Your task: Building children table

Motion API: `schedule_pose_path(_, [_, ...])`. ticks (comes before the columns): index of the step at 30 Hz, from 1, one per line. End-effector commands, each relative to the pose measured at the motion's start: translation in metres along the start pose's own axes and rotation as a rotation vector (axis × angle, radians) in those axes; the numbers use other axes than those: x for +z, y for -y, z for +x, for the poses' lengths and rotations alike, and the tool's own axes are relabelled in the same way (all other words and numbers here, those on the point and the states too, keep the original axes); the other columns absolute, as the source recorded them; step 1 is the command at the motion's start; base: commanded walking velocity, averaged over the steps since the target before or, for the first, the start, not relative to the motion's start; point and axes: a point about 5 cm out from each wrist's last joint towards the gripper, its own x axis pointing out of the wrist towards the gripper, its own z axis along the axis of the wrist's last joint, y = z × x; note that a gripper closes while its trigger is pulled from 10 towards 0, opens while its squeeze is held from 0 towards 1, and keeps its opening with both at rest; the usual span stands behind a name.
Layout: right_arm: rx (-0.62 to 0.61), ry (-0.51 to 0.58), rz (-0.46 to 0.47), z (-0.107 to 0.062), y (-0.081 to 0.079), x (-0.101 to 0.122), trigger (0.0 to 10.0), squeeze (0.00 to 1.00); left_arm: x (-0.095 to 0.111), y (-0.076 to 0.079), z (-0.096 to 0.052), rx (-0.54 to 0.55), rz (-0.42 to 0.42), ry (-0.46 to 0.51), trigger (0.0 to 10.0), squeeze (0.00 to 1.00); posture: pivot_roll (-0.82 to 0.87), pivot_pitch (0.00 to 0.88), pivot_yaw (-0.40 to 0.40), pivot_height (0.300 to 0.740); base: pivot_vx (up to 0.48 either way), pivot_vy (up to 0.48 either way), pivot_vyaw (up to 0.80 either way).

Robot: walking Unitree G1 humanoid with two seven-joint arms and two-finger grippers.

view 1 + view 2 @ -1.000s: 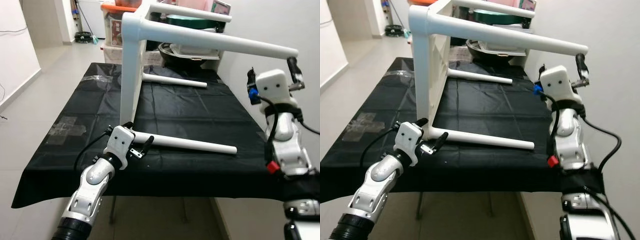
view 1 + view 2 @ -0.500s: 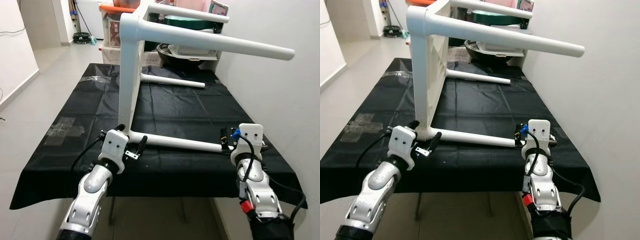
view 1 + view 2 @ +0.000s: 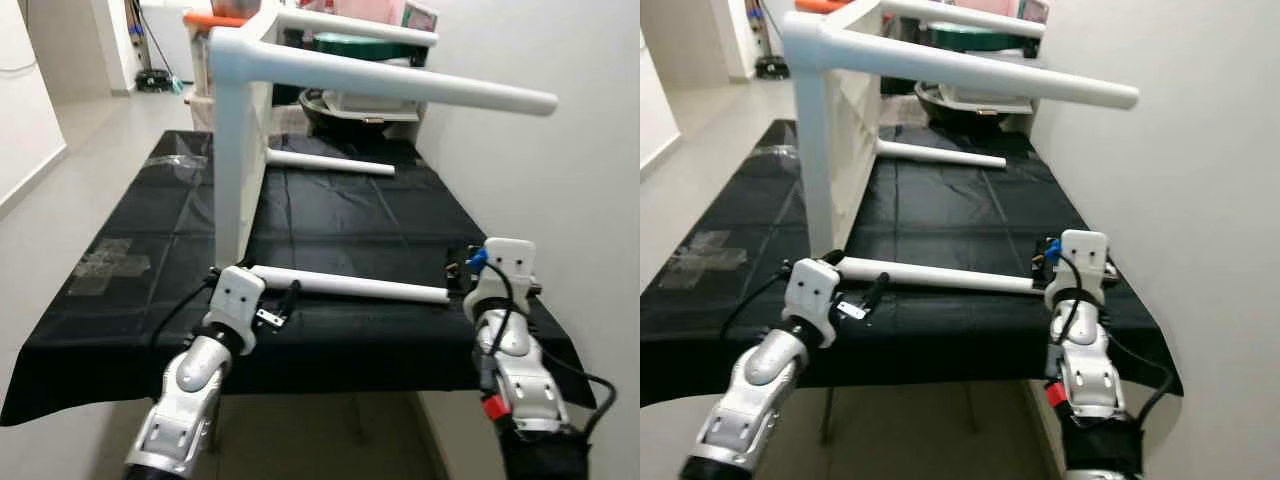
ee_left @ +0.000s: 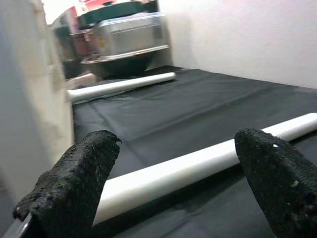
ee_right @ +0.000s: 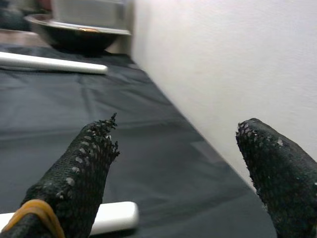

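Step in hand, as I read it: getting hold of the near leg point(image 3: 350, 286) of the white children's table point(image 3: 235, 140).

Table stands tipped on its side on the black cloth point(image 3: 140, 300), left of centre, top panel vertical, two fitted legs sticking out to the right up high. Plain white plastic, round tubular legs.

Near leg lies across the near edge of the cloth, left to right. Another fitted leg point(image 3: 330, 162) lies at the far end.

Left gripper point(image 4: 173, 173) at the leg's left end, fingers spread either side, nothing clamped. Right gripper point(image 5: 173, 168) at the leg's right end by the wall, also spread, leg tip just beside one finger.

Next move: probably close both on the leg, lift the table.
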Motion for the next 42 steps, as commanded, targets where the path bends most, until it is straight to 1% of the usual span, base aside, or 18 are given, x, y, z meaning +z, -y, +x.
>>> schedule_pose_path(1, [-0.001,0.0,0.007,-0.002,-0.001,0.002,10.0,0.0,0.0,-0.002,-0.001,0.008,0.014,-0.008,10.0,0.0,0.12,0.0,-0.11,0.74,0.0,-0.469,0.0])
schedule_pose_path(4, [-0.004,-0.004,0.012,-0.003,-0.001,0.002,10.0,0.0,0.001,-0.003,-0.001,0.025,-0.013,-0.001,10.0,0.0,0.12,0.0,-0.11,0.74,0.0,-0.156,0.0])
schedule_pose_path(9, [-0.003,-0.006,0.012,-0.003,0.0,0.002,10.0,0.0,0.002,-0.004,0.0,0.028,-0.018,0.0,10.0,0.0,0.12,0.0,-0.109,0.74,0.0,0.0,0.0])
schedule_pose_path(11, [0.0,-0.004,0.001,-0.002,0.001,0.003,10.0,0.0,0.0,-0.004,0.001,0.03,-0.005,-0.013,10.0,0.0,0.12,0.0,-0.109,0.74,0.0,0.0,0.0])
schedule_pose_path(17, [0.006,0.002,-0.028,-0.003,0.001,0.004,10.0,0.0,-0.001,-0.007,0.002,0.035,-0.027,-0.017,10.0,0.0,0.12,0.0,-0.108,0.74,0.0,0.0,0.0])
schedule_pose_path(21, [0.019,0.014,-0.052,-0.005,0.0,0.007,10.0,0.0,0.001,-0.011,0.006,0.04,-0.041,-0.008,10.0,0.0,0.11,0.0,-0.105,0.74,0.0,0.0,0.0])
schedule_pose_path(26, [0.043,0.017,-0.069,-0.005,-0.002,0.008,10.0,0.0,0.004,-0.015,0.01,0.049,-0.054,0.0,10.0,0.0,0.11,0.0,-0.104,0.74,0.292,0.0,0.0])
schedule_pose_path(42, [0.061,0.01,-0.079,-0.005,-0.005,0.007,10.0,0.0,0.0,-0.011,0.01,0.021,-0.057,-0.015,10.0,0.0,0.11,0.0,-0.104,0.74,0.304,0.0,0.0])
